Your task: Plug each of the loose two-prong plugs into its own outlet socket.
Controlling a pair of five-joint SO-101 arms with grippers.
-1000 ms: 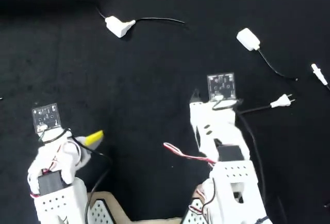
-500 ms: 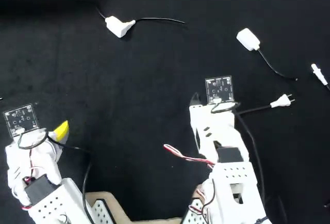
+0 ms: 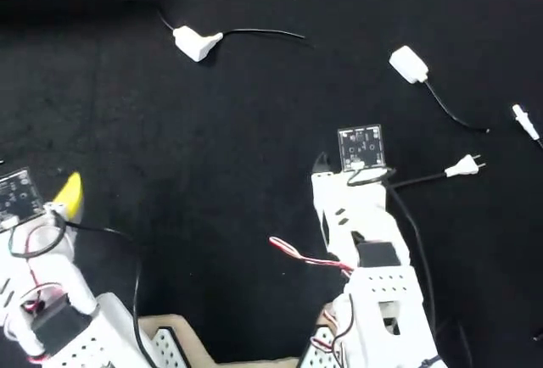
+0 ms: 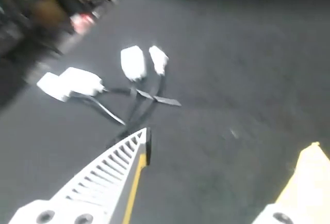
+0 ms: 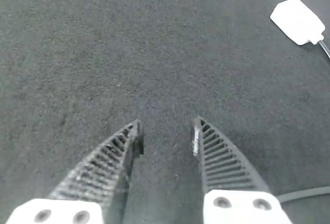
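Note:
A white socket block [image 3: 195, 43] with a black cord lies at the table's far left. Another white socket block [image 3: 409, 64] [image 5: 298, 20] lies at the far right. A loose two-prong plug [image 3: 465, 165] rests right of my right arm [image 3: 361, 215], and a second plug [image 3: 524, 120] lies by the right edge. My right gripper [image 5: 166, 131] hovers open over bare black cloth, holding nothing. My left gripper [image 4: 227, 152] is open and empty, its yellow fingertip [image 3: 69, 192] near the left edge. Ahead of it lie two white plug bodies [image 4: 133, 61] and white adapters [image 4: 82, 79] with dark cords.
Black cloth [image 3: 237, 131] covers the table. A red and white wire [image 3: 297, 253] loops off the right arm. Black cords trail from both socket blocks. Clutter stands beyond the far edge. The cloth between the arms is bare.
My left arm has swung well to the left, toward the table's left edge. The right arm has stayed almost still.

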